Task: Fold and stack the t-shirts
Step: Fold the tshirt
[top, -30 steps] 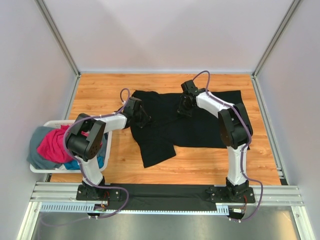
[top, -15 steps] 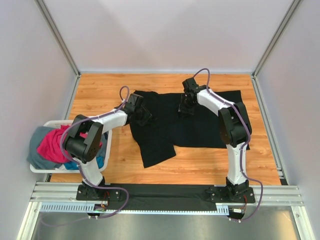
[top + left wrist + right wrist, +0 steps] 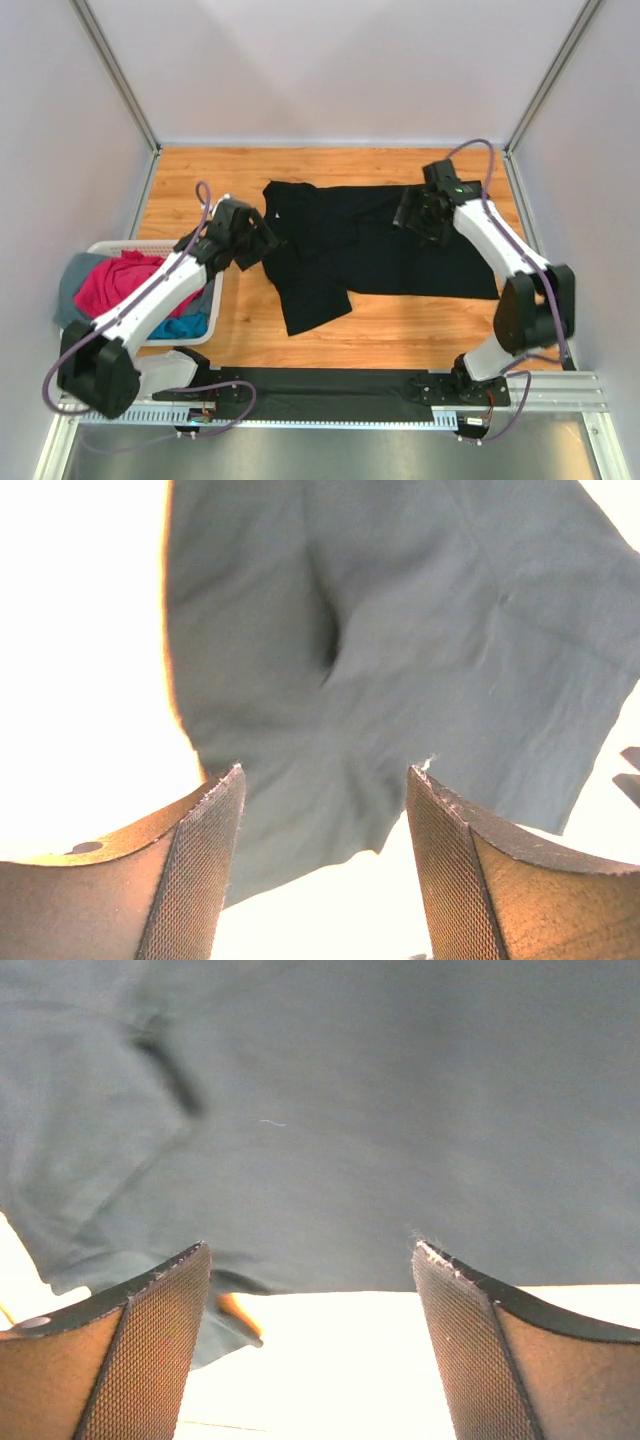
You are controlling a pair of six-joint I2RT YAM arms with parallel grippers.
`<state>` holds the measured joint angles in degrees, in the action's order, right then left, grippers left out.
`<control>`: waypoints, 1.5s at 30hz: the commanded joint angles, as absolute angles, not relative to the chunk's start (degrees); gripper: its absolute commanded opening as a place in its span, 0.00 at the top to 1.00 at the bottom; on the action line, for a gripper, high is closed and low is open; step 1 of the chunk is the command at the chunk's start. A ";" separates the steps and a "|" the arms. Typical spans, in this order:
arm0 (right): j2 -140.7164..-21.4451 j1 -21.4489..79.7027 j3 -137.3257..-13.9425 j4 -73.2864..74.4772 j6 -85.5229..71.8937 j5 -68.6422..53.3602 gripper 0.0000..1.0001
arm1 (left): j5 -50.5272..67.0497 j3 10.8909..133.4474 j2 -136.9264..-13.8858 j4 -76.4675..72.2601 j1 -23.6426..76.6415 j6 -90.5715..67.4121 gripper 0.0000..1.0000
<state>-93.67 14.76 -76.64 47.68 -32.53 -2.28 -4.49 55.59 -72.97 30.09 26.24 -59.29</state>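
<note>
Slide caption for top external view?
Left hand and right hand, both open, near the partly folded black t-shirt; other shirts piled in white basket.

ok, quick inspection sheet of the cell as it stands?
Surface: wooden table, bare wood around the cloth.
Job's things: black t-shirt partly folded, its left part creased; pink t-shirt, blue t-shirt and grey t-shirt heaped in the white basket.
Clutter: nothing seen.
Grippers: left gripper and right gripper both open, holding nothing.
Cables: purple cable looped on each arm.
Surroundings: white walls, aluminium frame.
</note>
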 commanded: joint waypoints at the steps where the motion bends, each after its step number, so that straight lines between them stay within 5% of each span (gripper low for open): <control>1: -84.05 9.68 -67.00 49.50 -37.51 4.39 0.16 | -0.90 43.29 -63.85 33.76 26.89 -62.83 0.27; 9: -62.86 -9.46 -43.10 44.13 -39.47 3.97 0.16 | -2.10 27.69 -48.08 28.91 36.90 -72.41 0.28; 22: -66.53 -20.48 -38.23 36.47 -35.42 -1.67 0.17 | -12.03 23.73 -55.10 26.38 54.93 -85.51 0.36; 37: -66.27 -25.57 -38.76 38.32 -31.03 -0.88 0.19 | -14.94 23.82 -66.35 21.80 58.18 -90.26 0.75; 41: -66.36 -26.10 -38.23 38.59 -30.85 -0.62 0.19 | -15.38 24.08 -66.71 23.02 58.27 -90.79 1.00; 45: -68.20 -26.72 -37.62 37.36 -31.20 -1.05 0.21 | -17.66 25.31 -64.87 25.13 58.27 -89.30 1.00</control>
<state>-67.33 -26.00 -38.24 38.89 -31.83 -0.97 -14.11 24.60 -65.45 20.14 58.08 -89.95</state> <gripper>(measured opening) 0.799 0.009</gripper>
